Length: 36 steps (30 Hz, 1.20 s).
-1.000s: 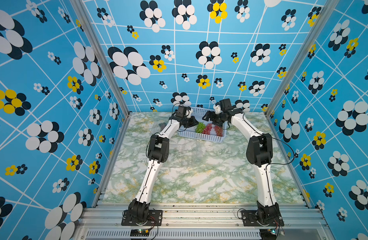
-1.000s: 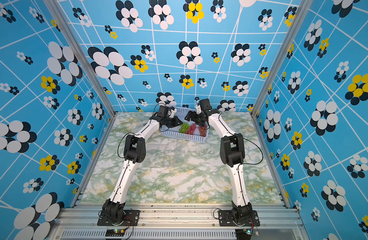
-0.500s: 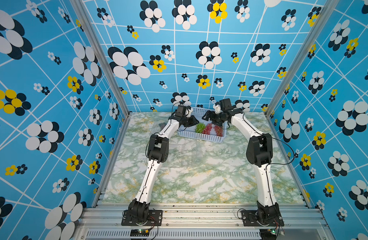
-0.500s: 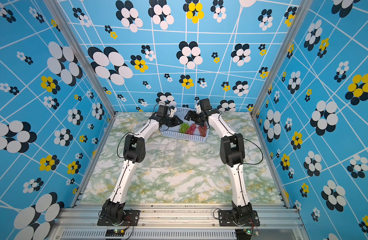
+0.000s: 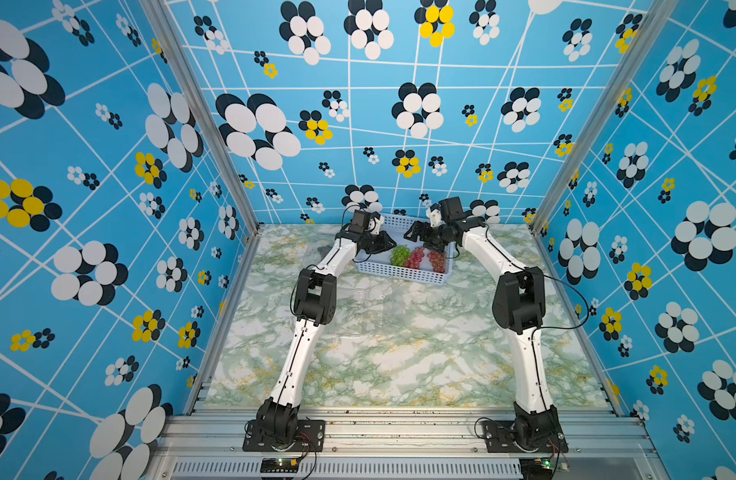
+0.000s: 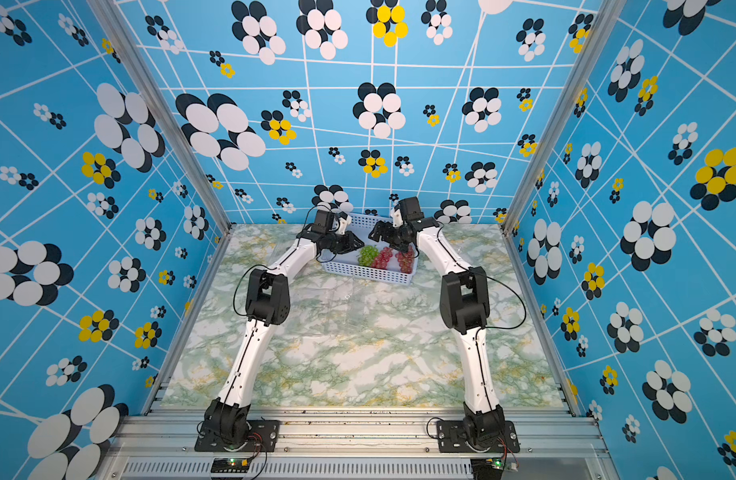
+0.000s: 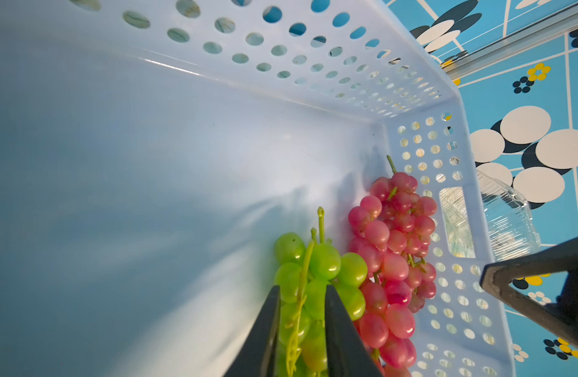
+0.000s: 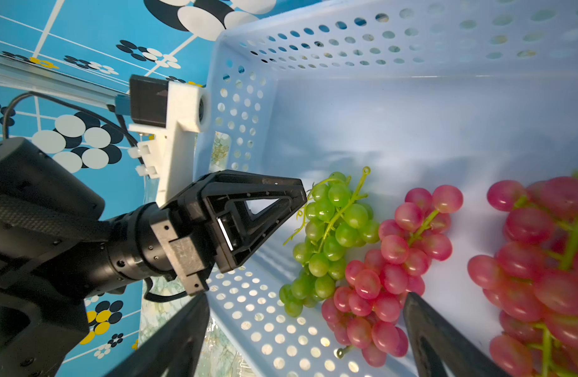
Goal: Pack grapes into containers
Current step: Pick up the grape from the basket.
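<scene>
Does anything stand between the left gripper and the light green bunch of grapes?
Nothing visible does. The left gripper is at the stem end of the light green grape bunch, inside the light-blue perforated plastic basket. A red-pink grape bunch lies beside it, not between.

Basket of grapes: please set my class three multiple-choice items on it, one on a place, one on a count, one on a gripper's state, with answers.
1. Where on the table does the basket stand? A far end, B middle, C near edge.
2. How many red-pink bunches lie in it? A one, B two, C four.
3. How is the right gripper? A wide open, B shut empty, C shut on a lid.
Answers: 1A, it sits by the back wall; 2B, two lie beside the green bunch; 3A, its fingers stand far apart.
</scene>
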Tool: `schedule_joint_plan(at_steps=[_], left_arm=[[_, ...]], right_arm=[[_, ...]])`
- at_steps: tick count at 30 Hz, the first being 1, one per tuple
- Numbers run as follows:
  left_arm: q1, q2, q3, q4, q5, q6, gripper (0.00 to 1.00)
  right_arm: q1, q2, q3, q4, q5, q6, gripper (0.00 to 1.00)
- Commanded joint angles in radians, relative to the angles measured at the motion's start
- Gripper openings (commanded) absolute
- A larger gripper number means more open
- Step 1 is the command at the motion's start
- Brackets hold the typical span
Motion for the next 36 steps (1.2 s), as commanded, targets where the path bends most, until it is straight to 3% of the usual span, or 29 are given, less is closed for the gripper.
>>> schedule_joint_plan(at_steps=[1, 36], left_arm=[[0.010, -0.026, -0.010, -0.028, -0.019, 0.028, 0.26], [-0.018, -0.015, -0.014, -0.070, -0.011, 0.059, 0.20]], right_arm=[[-0.004, 0.006, -0.012, 0.008, -0.012, 0.009, 0.94], [-0.004, 0.008, -0.018, 0.014, -0.015, 0.017, 0.94]])
